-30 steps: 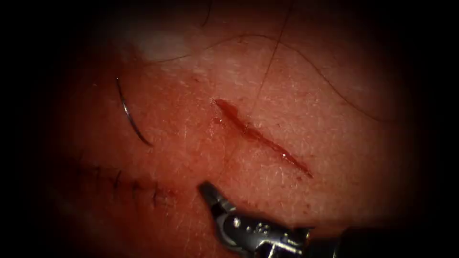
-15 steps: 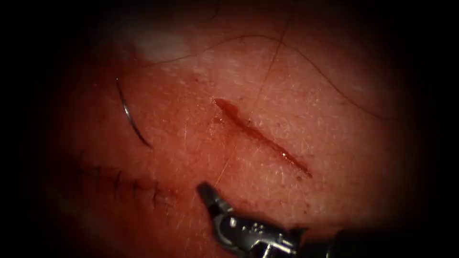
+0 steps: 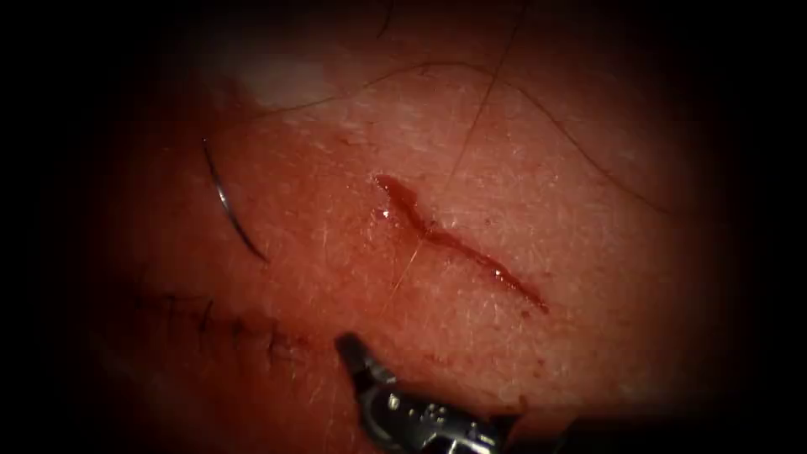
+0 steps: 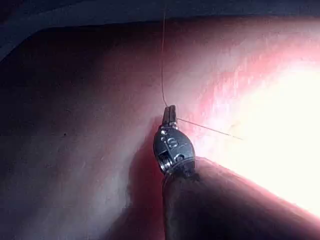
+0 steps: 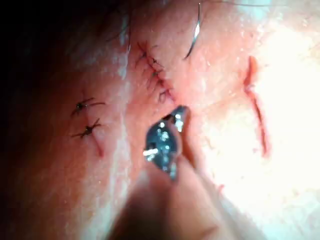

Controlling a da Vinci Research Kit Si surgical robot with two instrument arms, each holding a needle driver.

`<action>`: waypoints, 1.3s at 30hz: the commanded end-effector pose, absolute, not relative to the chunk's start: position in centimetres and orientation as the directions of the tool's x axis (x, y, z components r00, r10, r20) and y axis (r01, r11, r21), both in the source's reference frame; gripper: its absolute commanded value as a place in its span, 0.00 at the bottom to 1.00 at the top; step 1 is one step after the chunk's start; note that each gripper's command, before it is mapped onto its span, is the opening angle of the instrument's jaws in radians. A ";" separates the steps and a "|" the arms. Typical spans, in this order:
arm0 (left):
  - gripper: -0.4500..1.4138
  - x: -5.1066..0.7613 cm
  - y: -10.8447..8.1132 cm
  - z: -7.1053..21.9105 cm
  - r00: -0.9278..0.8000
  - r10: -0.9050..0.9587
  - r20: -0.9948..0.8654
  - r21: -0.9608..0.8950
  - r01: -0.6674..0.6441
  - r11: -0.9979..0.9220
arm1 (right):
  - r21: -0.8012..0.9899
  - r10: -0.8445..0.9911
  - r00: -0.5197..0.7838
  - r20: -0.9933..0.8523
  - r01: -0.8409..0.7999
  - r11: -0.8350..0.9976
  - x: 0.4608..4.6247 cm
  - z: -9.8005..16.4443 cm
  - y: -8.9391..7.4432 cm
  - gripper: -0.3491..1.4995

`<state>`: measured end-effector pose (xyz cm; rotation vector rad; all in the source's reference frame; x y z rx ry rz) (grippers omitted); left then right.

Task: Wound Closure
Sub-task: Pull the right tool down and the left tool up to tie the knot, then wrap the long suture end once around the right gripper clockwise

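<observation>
The needle (image 3: 229, 204) lies free on the tissue (image 3: 353, 277), well to the left of the cut (image 3: 458, 244), a dark curve with a bright glint near its middle, held by neither tool and not driven into the surface so far as can be seen; in the right wrist view it shows as a thin arc (image 5: 194, 34) just beyond a stitched line; the cut runs slanting, open and unstitched, with red fluid (image 3: 402, 198) pooled at its upper end; thread (image 3: 471, 139) crosses the tissue in long loose curves above the cut, one strand running down toward it; the right tool (image 3: 349, 351) comes in low, left of the cut's lower end, its jaws closed together to a blunt tip and gripping the thin thread end that runs from the cut, close over the tissue beside an older row of dark stitches (image 3: 239, 328); the right wrist view shows that tool (image 5: 179, 116) closed beside the stitched line (image 5: 152, 72), with two separate knotted stitches (image 5: 86, 119) farther off; in the left wrist view the left tool (image 4: 170, 114) has its jaws pressed shut on the thread (image 4: 163, 60), which rises straight from the tip while a second strand trails sideways across the tissue.
</observation>
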<state>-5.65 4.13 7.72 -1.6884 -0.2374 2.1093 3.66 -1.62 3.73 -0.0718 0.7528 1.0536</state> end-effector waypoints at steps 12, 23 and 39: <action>0.00 -5.42 3.6 7.3 -0.150 0.469 -0.870 -0.449 -0.149 -0.881 | 0.358 0.731 0.224 -0.645 -0.757 0.547 3.49 3.6 -1.5 0.74; 0.00 -4.99 2.9 6.6 -0.189 0.501 -0.845 -0.485 -0.126 -0.866 | 0.400 0.729 0.204 -0.654 -0.725 0.561 3.22 3.3 -1.3 0.85; 0.00 -4.58 2.3 5.9 -0.218 0.534 -0.817 -0.507 -0.171 -0.845 | 0.432 0.687 0.225 -0.691 -0.633 0.642 3.26 3.1 -0.8 0.37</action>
